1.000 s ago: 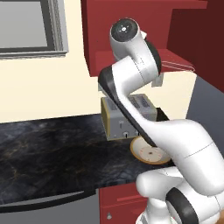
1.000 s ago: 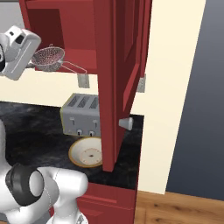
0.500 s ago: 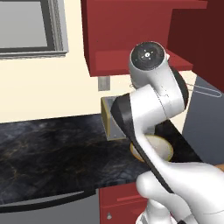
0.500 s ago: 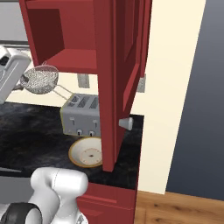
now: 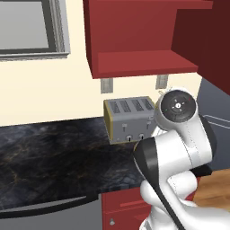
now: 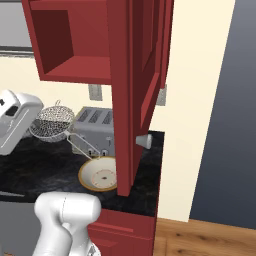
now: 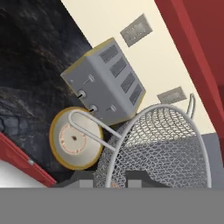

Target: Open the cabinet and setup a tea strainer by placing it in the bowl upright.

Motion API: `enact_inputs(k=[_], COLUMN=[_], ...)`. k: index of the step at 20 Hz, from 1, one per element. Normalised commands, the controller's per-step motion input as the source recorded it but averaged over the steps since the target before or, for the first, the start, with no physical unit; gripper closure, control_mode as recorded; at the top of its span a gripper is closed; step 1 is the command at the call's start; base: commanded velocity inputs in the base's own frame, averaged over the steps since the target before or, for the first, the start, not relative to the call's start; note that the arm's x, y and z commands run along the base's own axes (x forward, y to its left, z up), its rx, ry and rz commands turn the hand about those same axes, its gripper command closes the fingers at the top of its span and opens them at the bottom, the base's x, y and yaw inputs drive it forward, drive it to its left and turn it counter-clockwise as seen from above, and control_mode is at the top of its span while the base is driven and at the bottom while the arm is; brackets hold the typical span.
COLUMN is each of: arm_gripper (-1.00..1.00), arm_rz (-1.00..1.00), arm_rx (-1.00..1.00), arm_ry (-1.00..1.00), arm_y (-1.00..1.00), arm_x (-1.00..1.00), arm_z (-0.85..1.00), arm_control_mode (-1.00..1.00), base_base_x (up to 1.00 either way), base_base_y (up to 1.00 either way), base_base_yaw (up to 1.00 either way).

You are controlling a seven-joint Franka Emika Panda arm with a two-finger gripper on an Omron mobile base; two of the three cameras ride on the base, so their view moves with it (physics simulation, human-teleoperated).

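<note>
- Cabinet (image 6: 75, 45) open, door (image 6: 137, 85) swung wide, shelf bare.
- Strainer (image 6: 52, 122) carried down and out from shelf height a second ago to well above the counter now, left of the toaster (image 6: 95, 130); handle slanting toward the bowl (image 6: 100, 175).
- Gripper (image 7: 111, 177) pinching the strainer's mesh rim, fingertips dark at the bottom of the hand view, basket (image 7: 162, 144) held close to the camera.
- Bowl on the counter (image 5: 54, 152) in front of the toaster, beside the door's lower edge, nothing in it yet.
- Meaning, as a judgement: retrieval done, transfer under way; remaining are a shift over the bowl, lowering with the mesh cup down, and release without tipping.
</note>
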Motion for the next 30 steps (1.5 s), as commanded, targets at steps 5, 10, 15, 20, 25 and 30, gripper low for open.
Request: enact_inputs(k=[5, 10, 15, 20, 25, 30], arm_gripper=[1.00, 1.00, 1.00, 1.00, 1.00, 1.00], arm_rz=[0.00, 0.00, 0.00, -0.09, -0.13, -0.03], arm_rx=[0.01, 0.00, 0.00, 0.00, 0.00, 0.00], arm_ry=[0.01, 0.00, 0.01, 0.00, 0.00, 0.05], arm_y=[-0.36, -0.29, -0.18, 0.00, -0.04, -0.23], arm_x=[0.00, 0.09, 0.07, 0.31, 0.42, 0.59], arm_z=[-0.64, -0.47, -0.54, -0.46, -0.36, -0.40], arm_control_mode=[-1.00, -1.00, -1.00, -1.00, -1.00, -1.00], base_base_x=[0.00, 0.00, 0.00, 0.00, 0.00, 0.00], base_base_y=[0.00, 0.00, 0.00, 0.00, 0.00, 0.00], base_base_yaw=[0.00, 0.00, 0.00, 0.00, 0.00, 0.00])
